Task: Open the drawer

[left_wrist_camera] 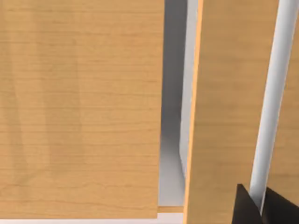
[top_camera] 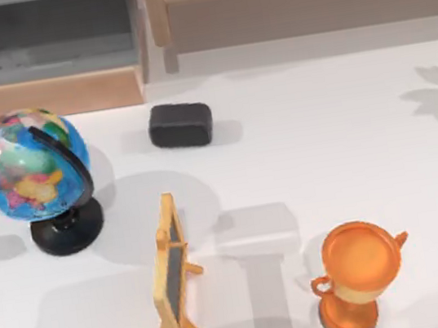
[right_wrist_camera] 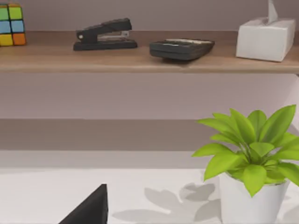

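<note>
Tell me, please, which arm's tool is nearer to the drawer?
Left. Its tool sits right up against the drawer, at its light-wood front panel. The right tool faces the long shelf and potted plant, farther off.

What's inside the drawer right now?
The drawer stands only slightly open; the left wrist view shows just a narrow grey strip of its inside, too little to tell what it holds. The back part, under the cabinet edge, is covered.

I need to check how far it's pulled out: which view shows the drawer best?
The left wrist view: the drawer shows its narrow grey gap and wood front. The top view shows at most the drawer's edge; the right wrist view faces a shelf.
</note>
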Action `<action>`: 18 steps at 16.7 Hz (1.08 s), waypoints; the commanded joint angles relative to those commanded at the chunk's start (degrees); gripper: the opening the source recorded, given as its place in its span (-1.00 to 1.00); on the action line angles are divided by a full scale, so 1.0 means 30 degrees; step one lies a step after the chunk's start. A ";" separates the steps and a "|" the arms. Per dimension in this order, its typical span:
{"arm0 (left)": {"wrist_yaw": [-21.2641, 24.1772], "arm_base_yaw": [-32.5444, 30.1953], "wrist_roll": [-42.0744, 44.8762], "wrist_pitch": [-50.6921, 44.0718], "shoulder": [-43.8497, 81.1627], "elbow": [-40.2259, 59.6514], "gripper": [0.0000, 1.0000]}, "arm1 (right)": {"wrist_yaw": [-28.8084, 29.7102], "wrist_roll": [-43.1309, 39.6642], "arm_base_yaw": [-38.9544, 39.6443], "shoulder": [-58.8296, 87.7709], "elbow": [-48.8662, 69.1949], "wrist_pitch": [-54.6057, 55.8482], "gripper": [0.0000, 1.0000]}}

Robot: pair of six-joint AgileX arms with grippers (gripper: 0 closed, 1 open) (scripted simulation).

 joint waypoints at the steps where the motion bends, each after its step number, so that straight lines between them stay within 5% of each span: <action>1: 0.0248 0.0242 -0.0016 0.0222 -0.0144 -0.0443 -1.00 | 0.0000 0.0000 0.0000 0.0000 0.0000 0.0000 1.00; 11: 0.2214 0.2232 0.0182 0.2206 -0.1516 -0.3784 -1.00 | 0.0000 0.0000 0.0000 0.0000 0.0000 0.0000 1.00; 18: 0.2214 0.2232 0.0182 0.2206 -0.1516 -0.3784 0.06 | 0.0000 0.0000 0.0000 0.0000 0.0000 0.0000 1.00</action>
